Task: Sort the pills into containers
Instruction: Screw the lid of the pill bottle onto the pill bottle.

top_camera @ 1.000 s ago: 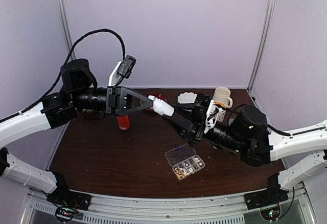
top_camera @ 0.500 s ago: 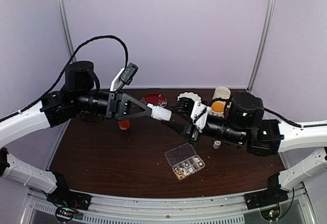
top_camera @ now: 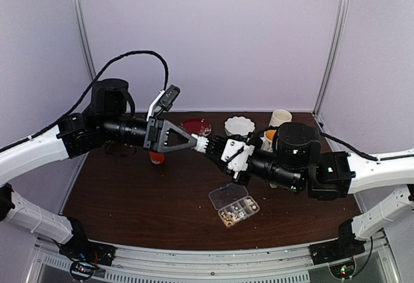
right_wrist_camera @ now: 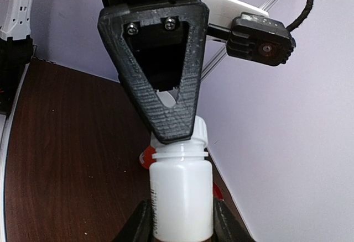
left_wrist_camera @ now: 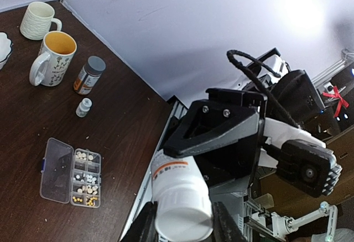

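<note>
A white pill bottle (top_camera: 206, 145) hangs in mid-air between both arms, above the table's middle. My left gripper (top_camera: 196, 143) is shut on its white cap end, seen in the left wrist view (left_wrist_camera: 183, 222). My right gripper (top_camera: 217, 148) is shut on the bottle's body (right_wrist_camera: 181, 195), and the left finger covers the cap (right_wrist_camera: 198, 134). The clear organiser box (top_camera: 233, 204) lies open on the table below. White and tan pills (left_wrist_camera: 84, 177) fill its compartments; its lid (left_wrist_camera: 55, 169) lies flat.
An orange bottle (top_camera: 156, 157) stands under the left arm. At the back are a red dish (top_camera: 196, 126), a white scalloped bowl (top_camera: 239, 125) and a cream mug (top_camera: 281, 117). A second mug (left_wrist_camera: 52, 57), a grey-capped amber bottle (left_wrist_camera: 88, 75) and a small vial (left_wrist_camera: 83, 107) stand near the box.
My right arm moved down with the bottle held by the left gripper, and its fingers still grip the bottle's body. The left gripper moved down too.
</note>
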`<state>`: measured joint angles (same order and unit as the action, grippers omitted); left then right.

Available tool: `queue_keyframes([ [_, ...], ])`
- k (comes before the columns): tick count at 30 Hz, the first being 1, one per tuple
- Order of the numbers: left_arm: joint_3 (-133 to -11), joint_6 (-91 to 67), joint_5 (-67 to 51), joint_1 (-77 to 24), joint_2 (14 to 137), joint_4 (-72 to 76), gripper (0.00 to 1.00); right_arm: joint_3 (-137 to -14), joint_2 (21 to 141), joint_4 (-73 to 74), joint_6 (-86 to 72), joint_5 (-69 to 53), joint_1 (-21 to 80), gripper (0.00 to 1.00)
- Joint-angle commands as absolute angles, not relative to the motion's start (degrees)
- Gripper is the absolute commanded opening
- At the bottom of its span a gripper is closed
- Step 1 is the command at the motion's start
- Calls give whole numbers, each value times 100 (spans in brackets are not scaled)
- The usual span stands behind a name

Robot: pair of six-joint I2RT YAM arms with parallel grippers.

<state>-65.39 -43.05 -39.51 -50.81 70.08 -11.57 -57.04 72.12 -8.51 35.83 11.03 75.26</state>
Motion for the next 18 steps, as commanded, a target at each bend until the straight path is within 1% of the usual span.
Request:
queue_keyframes([
  [1,-6754,-4502,-3714,-5423,7267,-904,12,-6095,7695,-1173,3790,1186,7890,0],
  [4,-6876,-4310,-3313,-5461,7272,-1374,11,-6029,7658,-1327,3814,1264,7937,0],
  [13,-7109,-3804,-2629,-5578,7487,-2205,10,-5670,7287,-2104,3327,896,7893,0],
  [18,-7170,-3669,-2245,-5619,7526,-2453,8,-5809,7230,-1964,3120,679,7835,0],
])
